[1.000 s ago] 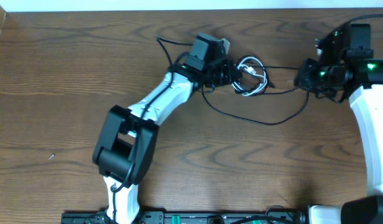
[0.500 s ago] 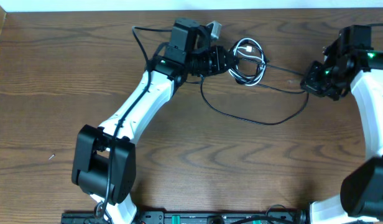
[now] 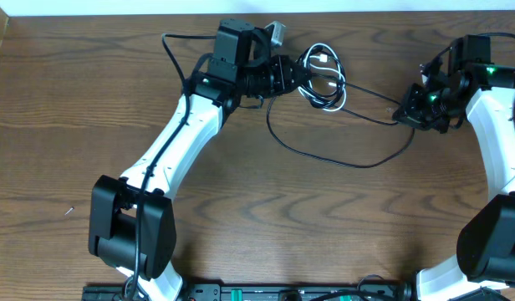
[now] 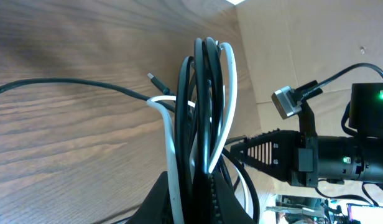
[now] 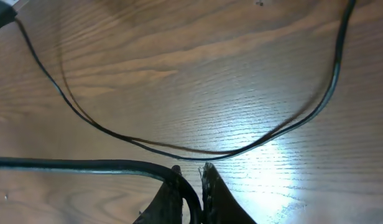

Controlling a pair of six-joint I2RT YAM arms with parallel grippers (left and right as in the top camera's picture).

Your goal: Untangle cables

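You have the coiled bundle of cables (image 3: 323,77) as your landmark: black and white loops bunched together near the far edge of the wooden table (image 3: 65,109), just short of the pale strip beyond it. Between the bundle and that far edge there is little room. On the near side of the bundle, past a long loop of black cable, the table lies open and bare all the way toward the arm bases.

Your left gripper (image 3: 293,75) sits just left of the bundle, its fingers closed on it; in the left wrist view the black loops and the white cable (image 4: 173,155) rise straight out from between the fingers (image 4: 163,199). A small plug end (image 4: 155,79) sticks out on the left side of the bundle there, lying on the wood.

To the right of the bundle, a black cable (image 3: 370,114) runs taut across to your right gripper (image 3: 405,113), which is well apart from the bundle. In the right wrist view the fingers (image 5: 211,190) are nearly together with the black cable (image 5: 79,165) clamped between them. A second black cable (image 3: 341,159) sags in a long loop on the near side of the bundle, between the two grippers, lying flat on the wood. The metal connector just left of the bundle is part of the left wrist, on the side toward the far edge.
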